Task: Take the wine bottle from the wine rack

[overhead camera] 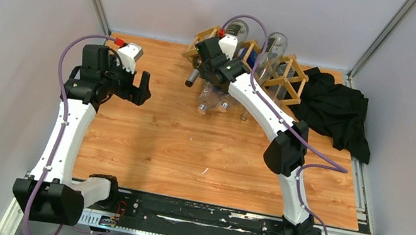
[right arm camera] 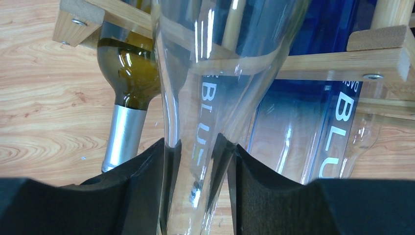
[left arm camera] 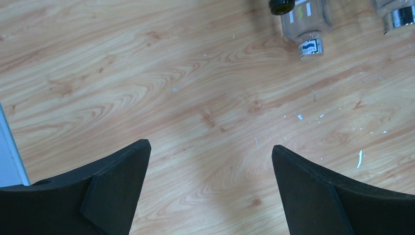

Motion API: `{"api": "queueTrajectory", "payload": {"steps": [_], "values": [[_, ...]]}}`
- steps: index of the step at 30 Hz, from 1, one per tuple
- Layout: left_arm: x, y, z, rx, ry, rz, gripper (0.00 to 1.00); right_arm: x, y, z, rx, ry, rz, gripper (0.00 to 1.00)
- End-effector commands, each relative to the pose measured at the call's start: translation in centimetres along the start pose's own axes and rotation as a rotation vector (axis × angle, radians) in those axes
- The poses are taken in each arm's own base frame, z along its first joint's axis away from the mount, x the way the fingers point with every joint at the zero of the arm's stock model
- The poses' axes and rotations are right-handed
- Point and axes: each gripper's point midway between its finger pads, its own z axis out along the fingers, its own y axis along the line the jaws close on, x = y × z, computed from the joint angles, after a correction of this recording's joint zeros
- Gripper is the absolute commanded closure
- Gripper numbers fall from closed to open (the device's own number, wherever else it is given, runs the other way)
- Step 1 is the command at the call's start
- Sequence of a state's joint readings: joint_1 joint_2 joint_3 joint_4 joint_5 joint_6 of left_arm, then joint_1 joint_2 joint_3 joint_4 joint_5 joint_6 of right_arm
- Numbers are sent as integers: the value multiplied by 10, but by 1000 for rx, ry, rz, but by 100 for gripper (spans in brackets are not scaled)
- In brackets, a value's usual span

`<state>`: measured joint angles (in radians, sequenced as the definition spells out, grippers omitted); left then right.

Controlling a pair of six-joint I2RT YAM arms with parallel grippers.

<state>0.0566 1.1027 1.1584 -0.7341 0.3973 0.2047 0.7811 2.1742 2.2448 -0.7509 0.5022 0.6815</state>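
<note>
Right gripper is clamped on the neck of the clear wine bottle, black fingers pressed to the glass on both sides. The bottle's body is in the wine rack, neck pointing near-left.

White upright letters "BLU" read on the blue bottle just right of it. The same letters show in the clear glass; can't tell if they are printed there or seen through it. Small print above "BLU" is too cut off to read. On the left is an olive-green bottle with silver foil on its neck.

In the left wrist view, a clear bottle neck carries a small blue-and-white label, unreadable.

The rack sits at the far edge of the wood table, close to the back wall. A black cloth lies just right of it, reaching the table's right edge. A wide stretch of wood lies near and left of the rack.

Left gripper hangs over the far-left table, jaws spread wide, holding nothing, well apart from the rack.
</note>
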Motion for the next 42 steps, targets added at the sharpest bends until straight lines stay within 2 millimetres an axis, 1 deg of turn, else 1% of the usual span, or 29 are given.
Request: {"api": "queueTrajectory", "payload": {"steps": [1,2,4,6,10,12,15,19,22,25,30,32,33,34,38,42], "values": [[-22,-5,-9,20,-69,22,0,-3,11,3,-42,-18,29,76],[-22,-5,-9,19,-71,24,0,-3,11,1,-50,-18,31,81],[-24,-6,-11,21,-77,30,0,-8,12,-6,-70,-25,40,95],[-26,-7,-13,25,-85,40,0,-12,14,-14,-100,-30,47,100],[-33,-9,-16,33,-106,73,0,-20,19,-34,-190,-51,66,100],[-37,-9,-17,37,-114,83,0,-26,22,-48,-237,-58,75,100],[-40,-11,-18,48,-123,100,0,-28,19,-65,-284,-64,83,100],[-42,-13,-17,63,-132,127,0,-27,16,-80,-354,-62,115,100],[-44,-14,-16,65,-144,148,0,-26,12,-86,-405,-45,154,100],[-47,-14,-16,67,-167,177,0,-29,8,-95,-460,-35,187,100],[-51,-21,-19,85,-229,238,0,-37,7,-118,-556,-52,211,100],[-52,-22,-21,88,-246,260,0,-38,2,-122,-565,-51,222,100],[-53,-23,-21,89,-252,270,0,-42,-1,-127,-568,-62,233,100],[-54,-23,-21,91,-254,279,0,-40,-1,-132,-594,-48,233,100],[-54,-23,-19,95,-253,315,0,-44,-10,-146,-617,-65,251,100],[-51,-25,-15,98,-245,368,0,-43,-18,-156,-634,-70,268,100]]}}
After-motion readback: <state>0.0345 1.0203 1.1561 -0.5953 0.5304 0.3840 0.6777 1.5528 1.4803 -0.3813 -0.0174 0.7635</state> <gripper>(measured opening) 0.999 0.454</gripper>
